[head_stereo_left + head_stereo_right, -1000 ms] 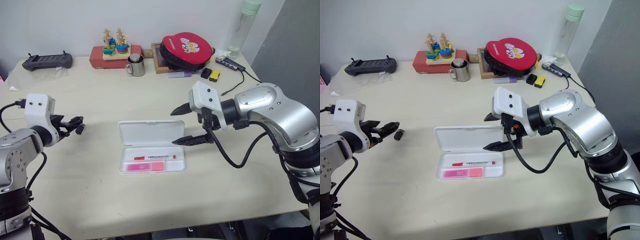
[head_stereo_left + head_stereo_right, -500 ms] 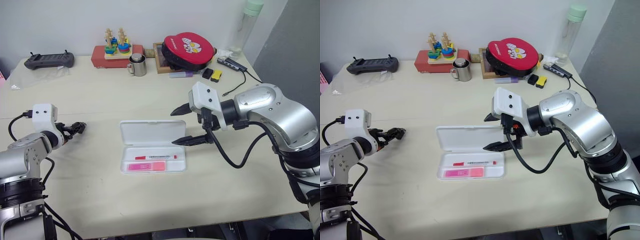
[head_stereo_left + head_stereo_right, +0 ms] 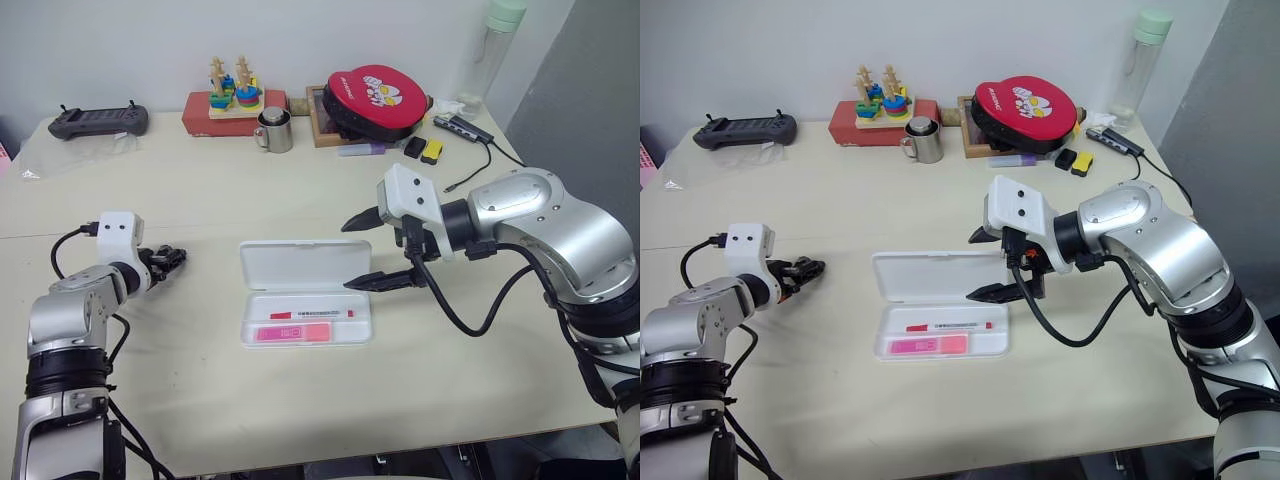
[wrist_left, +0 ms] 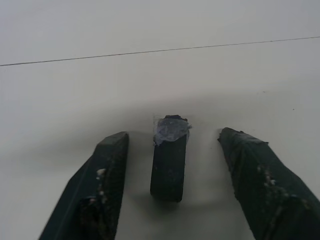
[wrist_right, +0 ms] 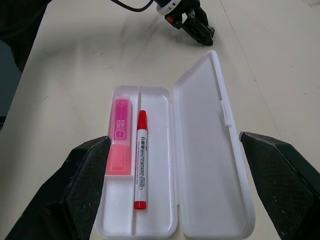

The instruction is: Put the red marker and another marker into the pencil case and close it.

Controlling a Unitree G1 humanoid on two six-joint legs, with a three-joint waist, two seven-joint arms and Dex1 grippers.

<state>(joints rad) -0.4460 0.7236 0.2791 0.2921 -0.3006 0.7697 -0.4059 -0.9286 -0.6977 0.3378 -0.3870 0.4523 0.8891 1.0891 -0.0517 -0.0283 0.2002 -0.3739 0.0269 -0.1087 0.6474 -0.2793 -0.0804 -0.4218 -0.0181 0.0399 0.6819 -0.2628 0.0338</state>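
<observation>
red marker barrel reads "whiteboard marker".

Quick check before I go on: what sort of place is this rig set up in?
Probably an office or lab workbench: a pale table against a plain wall, with a handheld controller, a USB hub and a water bottle along the back.

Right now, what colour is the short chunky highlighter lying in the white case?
Bright pink highlighter, clearest in the right wrist view.
</observation>
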